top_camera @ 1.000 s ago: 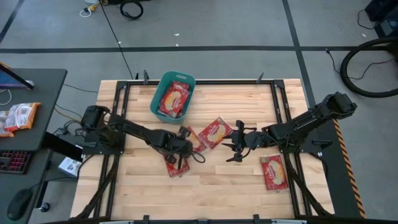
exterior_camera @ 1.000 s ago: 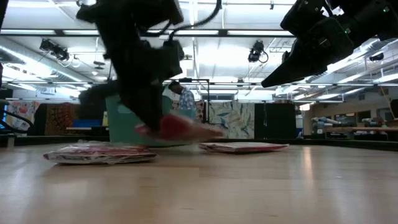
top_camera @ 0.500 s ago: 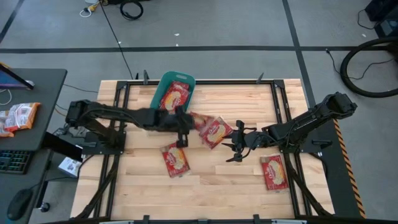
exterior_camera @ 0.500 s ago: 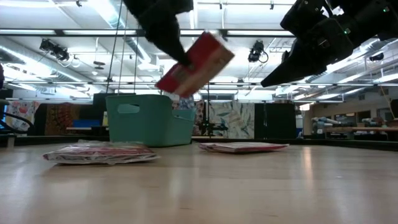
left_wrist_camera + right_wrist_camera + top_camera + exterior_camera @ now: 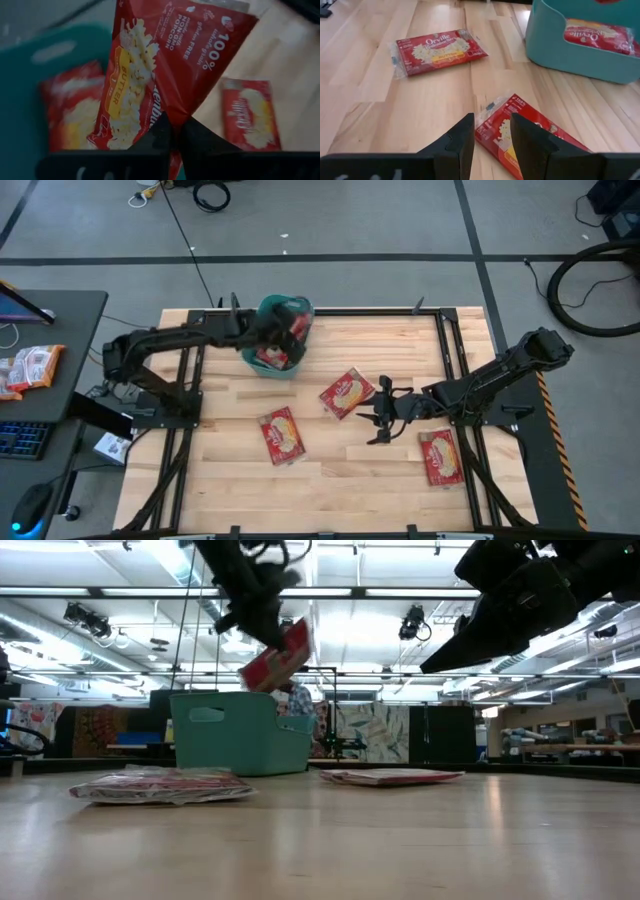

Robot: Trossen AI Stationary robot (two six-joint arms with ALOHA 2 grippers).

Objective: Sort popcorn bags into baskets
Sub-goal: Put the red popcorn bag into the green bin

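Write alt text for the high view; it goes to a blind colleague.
The left gripper holds a popcorn bag over the teal bin. Three bags lie on the wooden table, and the open right gripper hovers beside the middle one.

Side desk [image 5: 60, 330]: left of the wooden table [image 5: 330, 470].
Orange-and-white packets [image 5: 28, 367]: on that desk.
Keyboard [image 5: 20, 438]: probably, near the desk.
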